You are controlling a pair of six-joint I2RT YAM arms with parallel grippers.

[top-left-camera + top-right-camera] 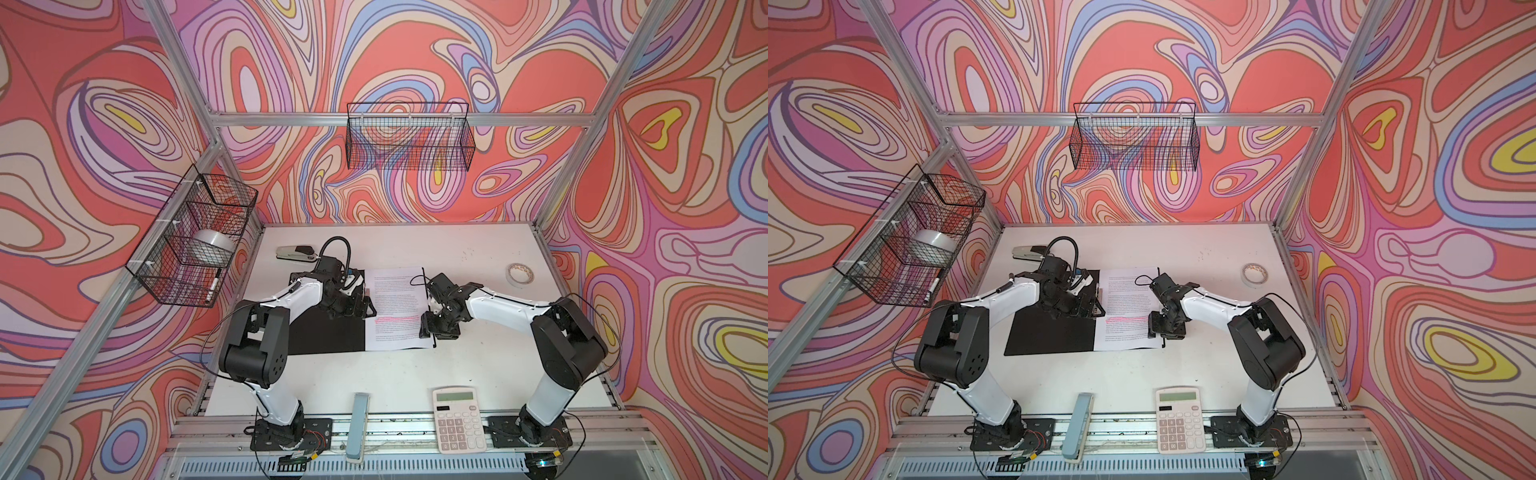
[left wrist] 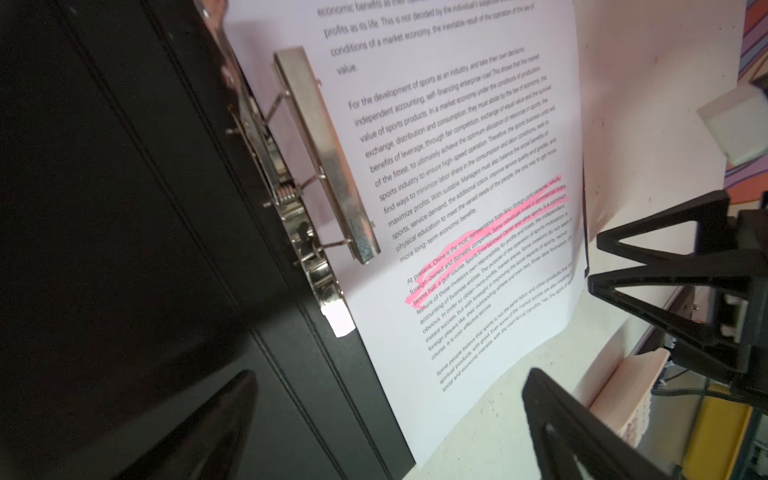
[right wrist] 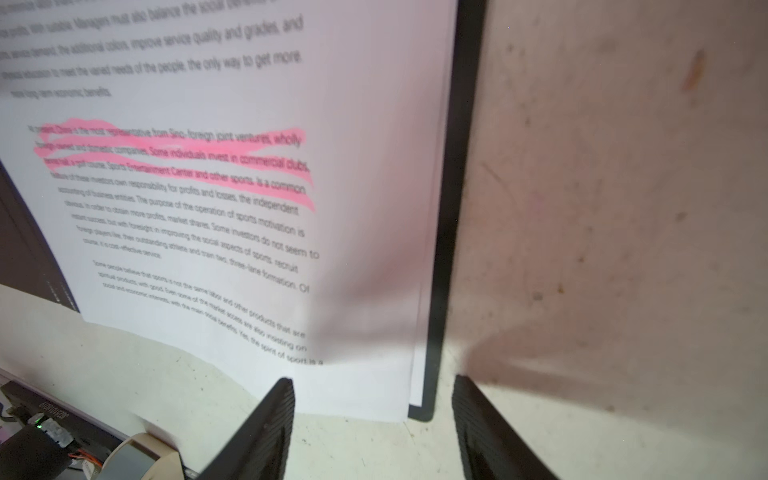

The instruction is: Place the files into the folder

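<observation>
The folder [image 1: 324,332] lies open on the white table, black inside up. The files [image 1: 397,307], white printed sheets with a pink highlighted line, cover its right half, and a thin black folder edge [image 3: 453,208] shows past them. The metal clip [image 2: 324,153] at the spine lies over the sheets' margin; whether it presses them I cannot tell. My left gripper [image 1: 365,303] hovers wide open over the spine, holding nothing [image 2: 386,415]. My right gripper [image 1: 430,326] stands open above the files' near right corner [image 3: 374,399], nothing between its fingers.
A stapler [image 1: 296,252] lies at the back left and a tape roll [image 1: 520,274] at the back right. A white calculator [image 1: 458,419] and a light blue bar [image 1: 358,428] sit at the front edge. Wire baskets [image 1: 195,237] hang on the walls.
</observation>
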